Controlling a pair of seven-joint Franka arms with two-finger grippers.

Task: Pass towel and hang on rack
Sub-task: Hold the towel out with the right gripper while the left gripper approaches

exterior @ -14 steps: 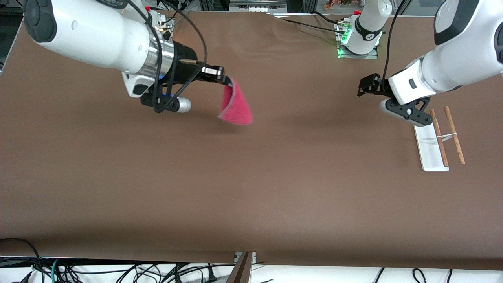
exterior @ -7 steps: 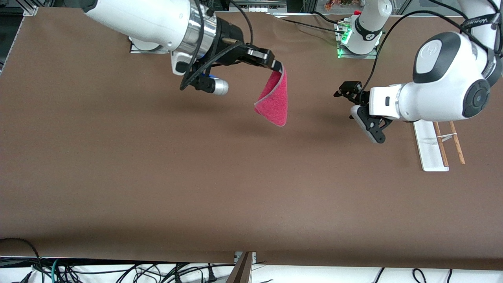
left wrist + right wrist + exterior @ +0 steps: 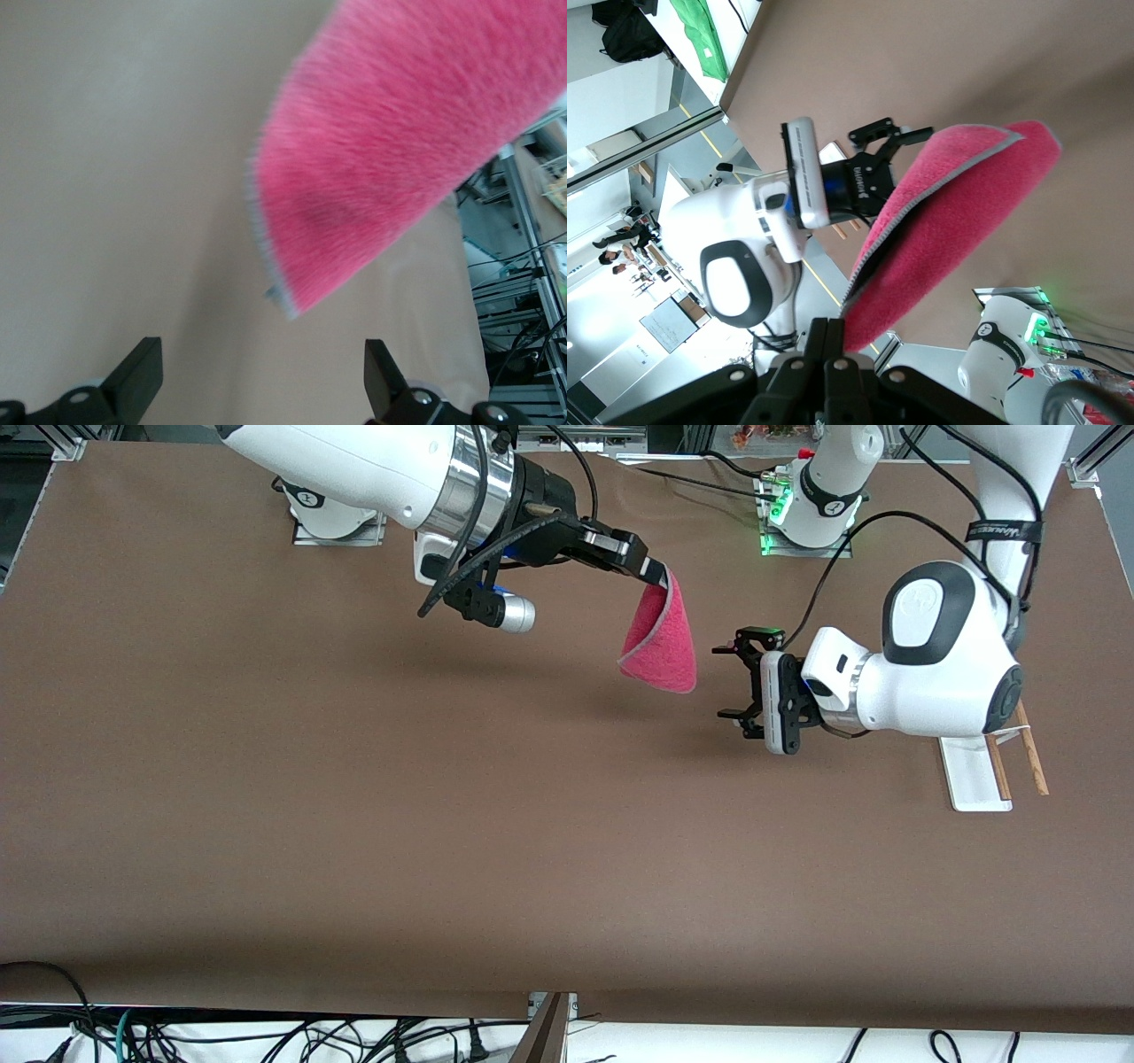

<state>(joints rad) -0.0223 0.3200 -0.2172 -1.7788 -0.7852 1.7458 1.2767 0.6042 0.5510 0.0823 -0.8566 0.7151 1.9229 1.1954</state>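
The pink-red towel (image 3: 663, 642) hangs folded in the air from my right gripper (image 3: 657, 577), which is shut on its top edge over the table's middle. The right wrist view shows the towel (image 3: 957, 212) with its pale edge, pinched in my closed right gripper (image 3: 840, 341). My left gripper (image 3: 730, 680) is open and empty, level with the towel's lower edge and a short gap from it, pointing at it. In the left wrist view the towel (image 3: 399, 142) hangs just ahead of my left gripper (image 3: 261, 372). The rack (image 3: 973, 779) stands at the left arm's end, partly hidden by the left arm.
The brown table (image 3: 443, 824) carries only the rack with its two wooden rods (image 3: 1033, 757). The arm bases (image 3: 811, 522) stand along the table's edge farthest from the front camera. Cables lie below the edge nearest to it.
My right gripper has carried the towel toward the left arm's end. My left gripper has swung away from the rack, turned to face the towel and come close to it.
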